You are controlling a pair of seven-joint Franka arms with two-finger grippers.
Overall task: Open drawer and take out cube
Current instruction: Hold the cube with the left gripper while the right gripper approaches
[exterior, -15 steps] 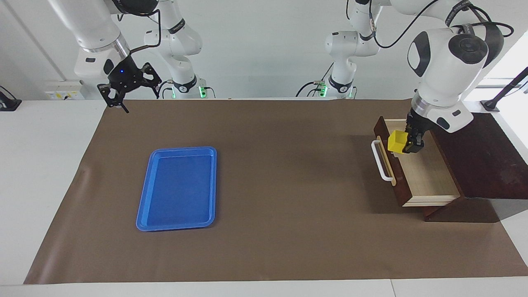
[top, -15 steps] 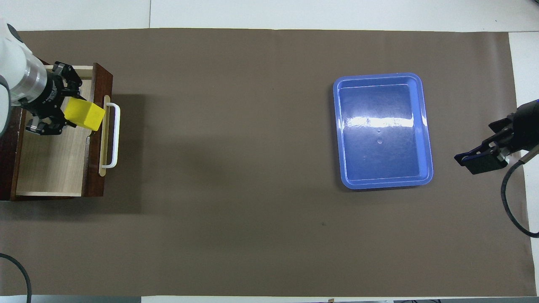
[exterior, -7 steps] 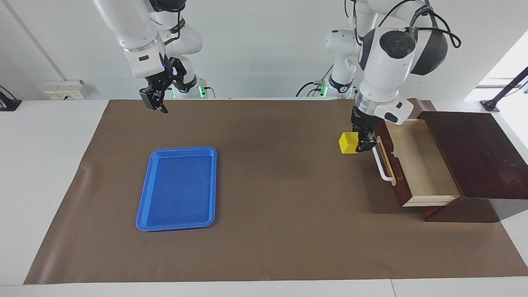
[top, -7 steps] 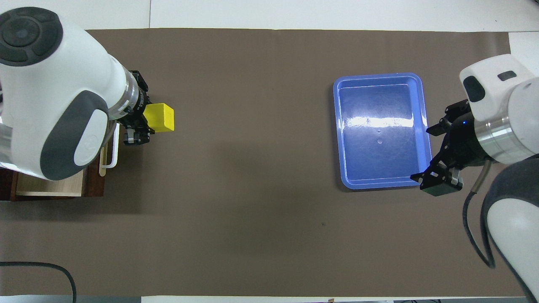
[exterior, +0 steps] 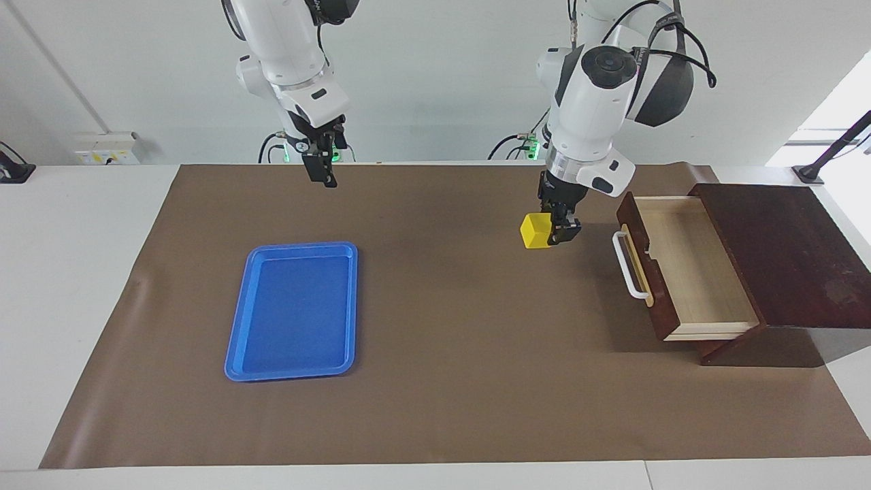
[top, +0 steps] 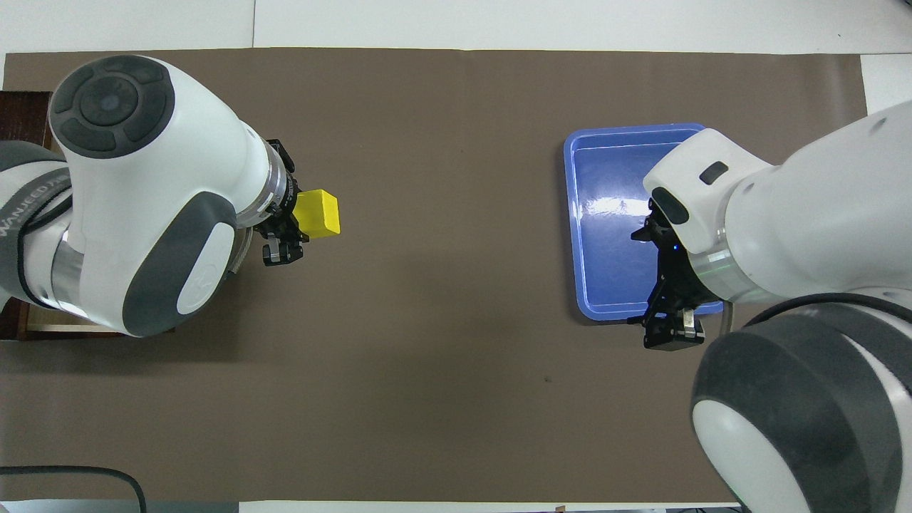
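Observation:
My left gripper [exterior: 559, 229] is shut on the yellow cube [exterior: 535, 231] and holds it above the brown mat, a little out from the drawer's front. In the overhead view the cube [top: 318, 212] sticks out past the left gripper [top: 286, 231]. The dark wooden drawer [exterior: 687, 272] stands pulled out of its box [exterior: 789, 252], with its pale interior bare and its white handle [exterior: 629, 267] toward the table's middle. My right gripper [exterior: 321, 170] is open and empty, raised over the mat; in the overhead view the right gripper [top: 664, 285] covers the tray's edge.
A flat blue tray [exterior: 292, 309] lies on the mat toward the right arm's end; it also shows in the overhead view [top: 605, 214]. In that view the left arm hides most of the drawer, with only a corner of the box [top: 25, 107] showing.
My left gripper lifted the cube out of the drawer and carried it past the handle toward the table's middle. My right arm swung in from the table's end toward the tray.

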